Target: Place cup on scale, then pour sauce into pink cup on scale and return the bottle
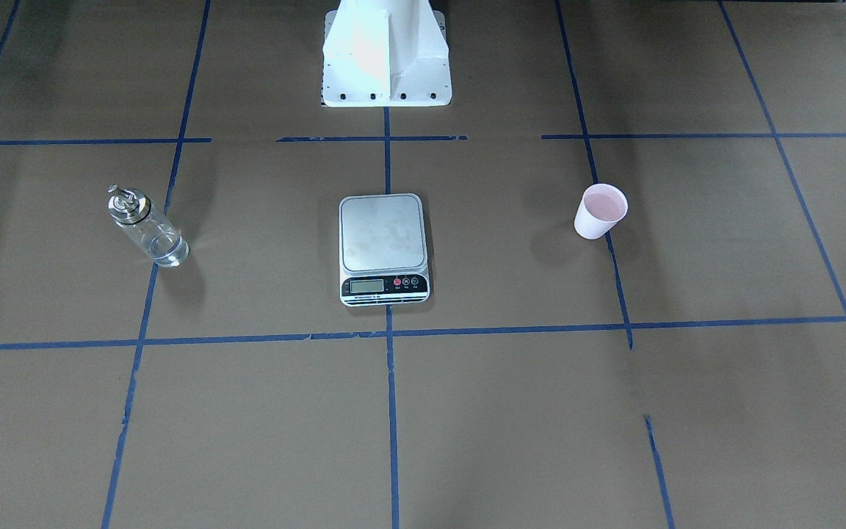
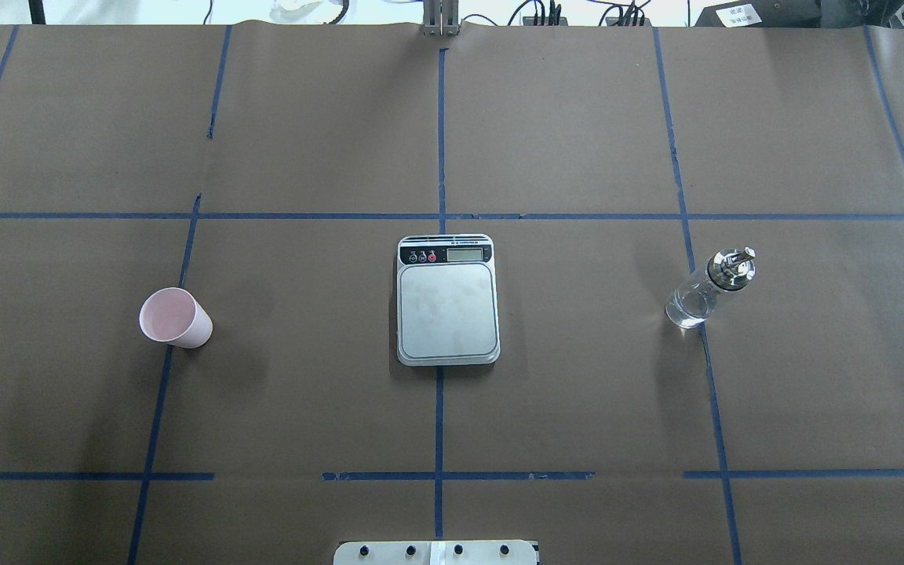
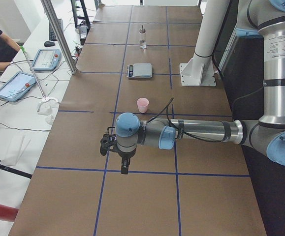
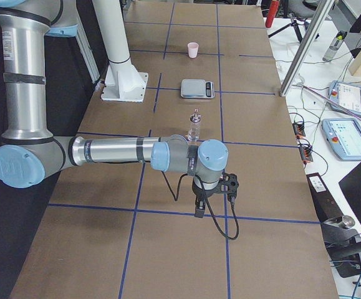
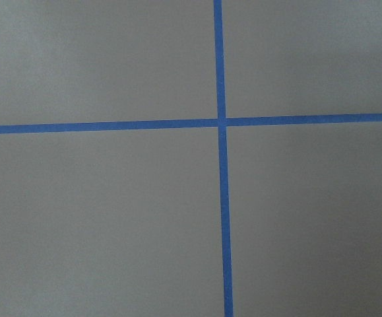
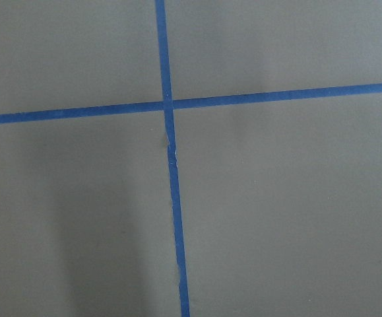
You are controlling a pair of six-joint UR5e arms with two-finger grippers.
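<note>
Left gripper [image 3: 124, 166] is hanging fingers-down over the brown table [image 2: 577, 392] near its left end; cannot tell how wide its jaws stand. Right gripper [image 4: 198, 208] is hanging likewise near the right end; jaw width also cannot be told. In the overhead view the scale [image 2: 447, 310] is sitting mid-table. The pink cup [image 2: 176, 318] is standing upright on the table at the scale's 9 o'clock, well apart. The glass bottle [image 2: 707, 291], with clear sauce [image 2: 687, 308] inside, is standing at 3 o'clock.
</note>
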